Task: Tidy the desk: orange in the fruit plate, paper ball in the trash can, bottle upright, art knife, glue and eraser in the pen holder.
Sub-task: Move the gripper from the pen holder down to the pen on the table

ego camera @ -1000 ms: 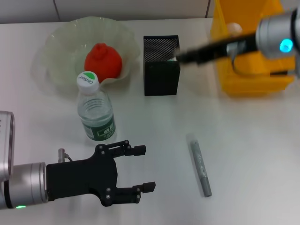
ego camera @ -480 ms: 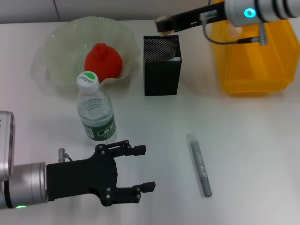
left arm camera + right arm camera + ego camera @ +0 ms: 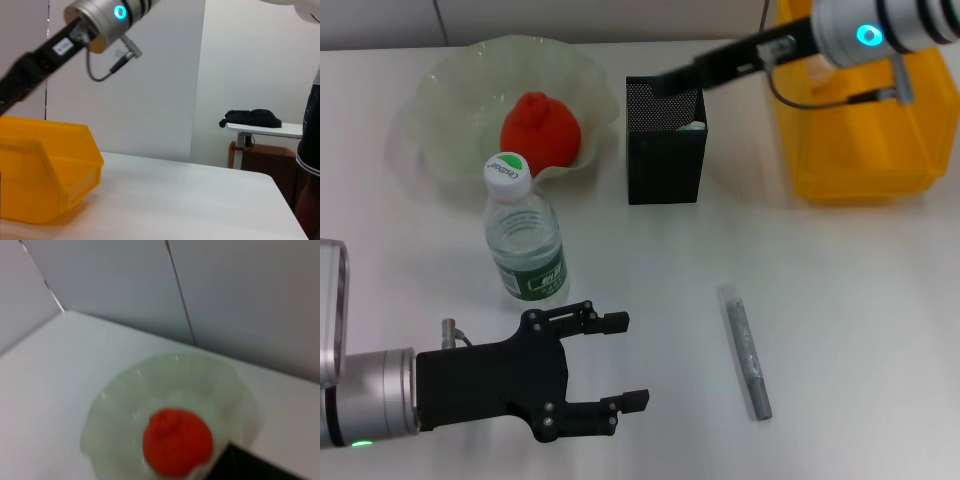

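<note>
Right gripper point(image 3: 665, 80) over the pen holder point(image 3: 665, 140)
Its grip: cannot tell. Left gripper point(image 3: 630, 360) rested spread open, lower left.

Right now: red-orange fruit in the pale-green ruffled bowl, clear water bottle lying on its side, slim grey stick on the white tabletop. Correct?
Not quite: the clear water bottle stands upright, cap up, as the head view shows. The rest holds.
</note>
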`<state>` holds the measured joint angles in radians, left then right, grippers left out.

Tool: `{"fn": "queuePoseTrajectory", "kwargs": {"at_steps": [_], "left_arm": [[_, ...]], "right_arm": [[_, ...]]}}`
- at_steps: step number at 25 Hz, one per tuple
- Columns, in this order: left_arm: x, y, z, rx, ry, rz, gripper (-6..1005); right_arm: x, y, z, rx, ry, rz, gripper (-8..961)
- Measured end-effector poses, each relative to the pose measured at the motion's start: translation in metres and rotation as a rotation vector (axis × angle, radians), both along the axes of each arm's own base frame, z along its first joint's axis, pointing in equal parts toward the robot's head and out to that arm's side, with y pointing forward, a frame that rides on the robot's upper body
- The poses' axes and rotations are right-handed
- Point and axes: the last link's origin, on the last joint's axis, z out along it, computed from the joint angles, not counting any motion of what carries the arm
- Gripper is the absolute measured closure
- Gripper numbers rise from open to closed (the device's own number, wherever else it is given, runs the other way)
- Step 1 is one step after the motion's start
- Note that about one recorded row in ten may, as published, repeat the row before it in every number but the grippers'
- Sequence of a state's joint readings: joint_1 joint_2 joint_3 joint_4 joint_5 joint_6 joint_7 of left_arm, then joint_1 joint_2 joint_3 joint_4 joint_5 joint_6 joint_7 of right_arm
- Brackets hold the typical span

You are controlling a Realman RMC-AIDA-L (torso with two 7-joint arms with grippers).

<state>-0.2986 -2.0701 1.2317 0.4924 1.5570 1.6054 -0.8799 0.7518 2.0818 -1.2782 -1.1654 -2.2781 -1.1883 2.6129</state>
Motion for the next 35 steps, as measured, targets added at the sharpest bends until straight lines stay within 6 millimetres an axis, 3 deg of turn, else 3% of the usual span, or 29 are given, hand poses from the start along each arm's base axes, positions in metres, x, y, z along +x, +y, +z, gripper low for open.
{"fn": "queuePoseTrajectory", "kwargs": {"at_steps": [4,8,13,18,35], "left_arm": [[0.0,0.0,0.001,0.0,-0.001,-0.001,214],[0.0,0.0,0.001,-0.001,-0.002,0.0,214],[-0.001,-0.001,0.0,-0.002,-0.002,0.002,214],[-0.001,-0.001,0.001,-0.003,-0.002,0.008,214],[-0.003,-0.001,0.001,-0.006,0.003,0.015,214]], "right_arm": [[0.008,-0.024,0.01,-0.044,-0.051,-0.039,224],[0.027,-0.057,0.006,-0.13,-0.096,-0.084,219],[0.045,-0.08,-0.013,-0.251,-0.178,-0.13,213],[0.057,-0.085,-0.031,-0.279,-0.285,-0.161,223],[0.062,-0.077,-0.068,-0.336,-0.36,-0.174,282]]}}
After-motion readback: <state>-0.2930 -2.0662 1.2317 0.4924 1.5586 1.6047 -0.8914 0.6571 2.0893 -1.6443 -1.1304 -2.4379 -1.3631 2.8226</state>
